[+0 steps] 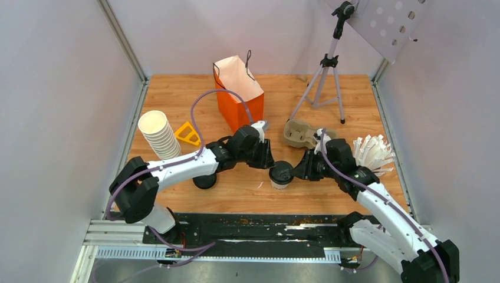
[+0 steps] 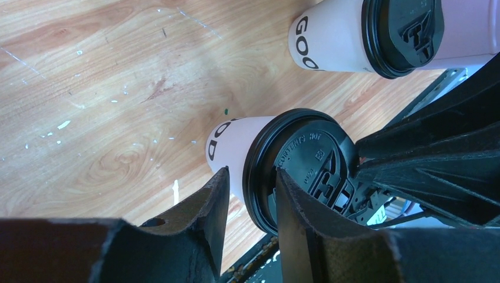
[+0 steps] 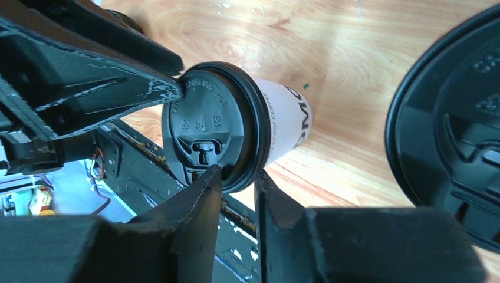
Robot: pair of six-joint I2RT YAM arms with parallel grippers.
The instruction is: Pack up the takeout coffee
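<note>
One takeout coffee [image 1: 281, 175], a white cup with a black lid, stands near the table's front edge between both arms. My left gripper [image 1: 270, 164] reaches it from the left. In the left wrist view its jaws [image 2: 252, 172] are opening at the lid's rim. My right gripper [image 1: 296, 172] comes from the right, and its jaws [image 3: 237, 171] are opening at the same cup's [image 3: 283, 118] lid rim. A second lidded cup [image 2: 336, 35] stands just beyond; its lid [image 3: 454, 135] is close to my right gripper.
The orange paper bag [image 1: 239, 94] stands open at the back centre. A stack of lidless cups [image 1: 159, 134] and a yellow piece [image 1: 187, 134] are on the left. A cardboard cup carrier [image 1: 303, 134], a tripod [image 1: 321, 82] and white sticks [image 1: 371, 153] are on the right. A black lid [image 1: 204, 181] shows under my left forearm.
</note>
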